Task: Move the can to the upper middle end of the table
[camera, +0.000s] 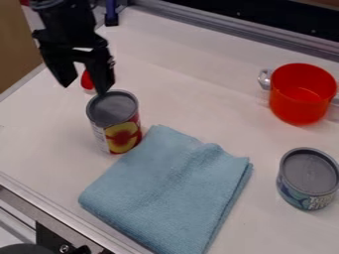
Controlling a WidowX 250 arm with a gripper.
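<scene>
Everything is being carried by a broad white desk [46,129], its near middle being covered by a folded light-blue cloth [172,188]. At the upper left, a black two-finger gripper [84,87] is being held with its fingers spread apart, nothing being grasped between them. On the right, a glossy orange-red pot [295,110] is being borne well apart from the cloth. The task's thing is being taken to be the tall cylindrical metal can with a fruit-pictured label [122,135], which is being supported upright left of the middle, just beside the cloth; its far rim is being overlapped by one finger, though whether contact is being made cannot be told. Its body is being judged stiff, sturdy and fairly heavy if full, with slipping being risked on the smooth label. A firm, level hold across opposite sides, below the rim, is being advised, the lid being avoided. At the lower right, a shorter blue-labelled metal can [308,179] is being taken as no target, while a small red object [86,81] is being partly hidden by a finger.
</scene>
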